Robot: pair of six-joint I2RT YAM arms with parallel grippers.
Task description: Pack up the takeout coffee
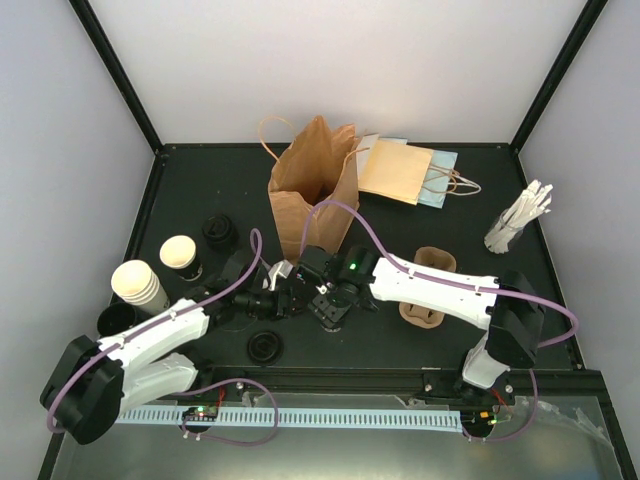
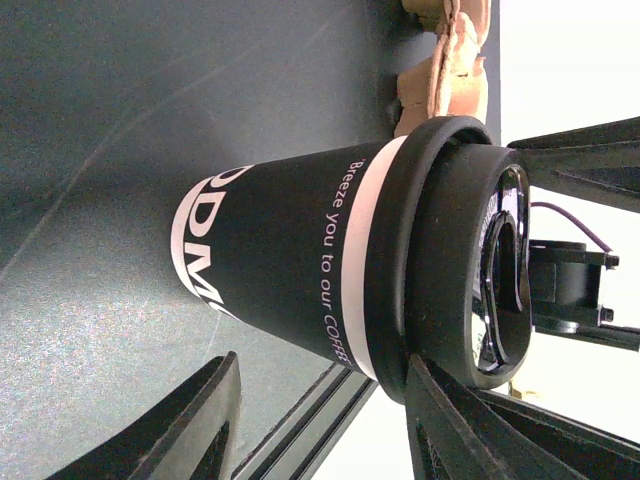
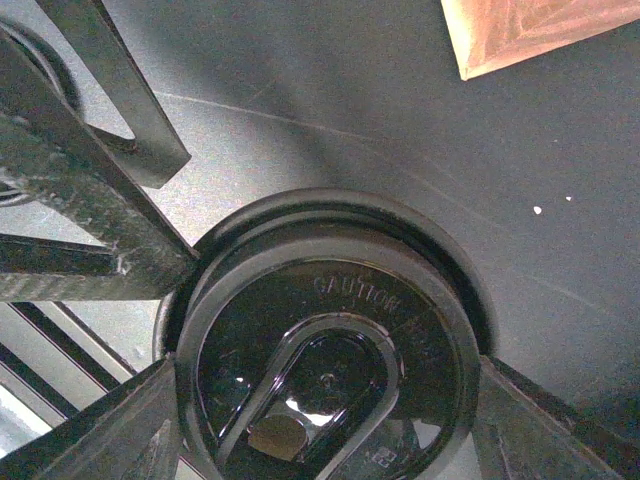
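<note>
Both hands at the lidded cup [image 2: 290, 260], just in front of the paper bag [image 1: 310, 190].

Top: arms meet in front of the bag, with the lidded cup mostly hidden under them. The open cup [image 1: 180, 255] stands upright left of the bag, apart from it. Cup carrier [image 1: 437, 262] is right of the bag, partly under the right arm.
Left wrist: lidded cup upright on the table [image 2: 90, 150], black lid [image 2: 440, 250] on. Left hand [image 2: 322, 372] has jaws apart and not round the cup. One finger [image 2: 450, 420] touches the lid rim, the other is clear of the sleeve.
Right wrist: straight down on the lid, bag corner beyond it. Right hand [image 3: 325, 365] straddles the lid, a finger at each side of the rim. Can't tell if it's clamped or only touching.
</note>
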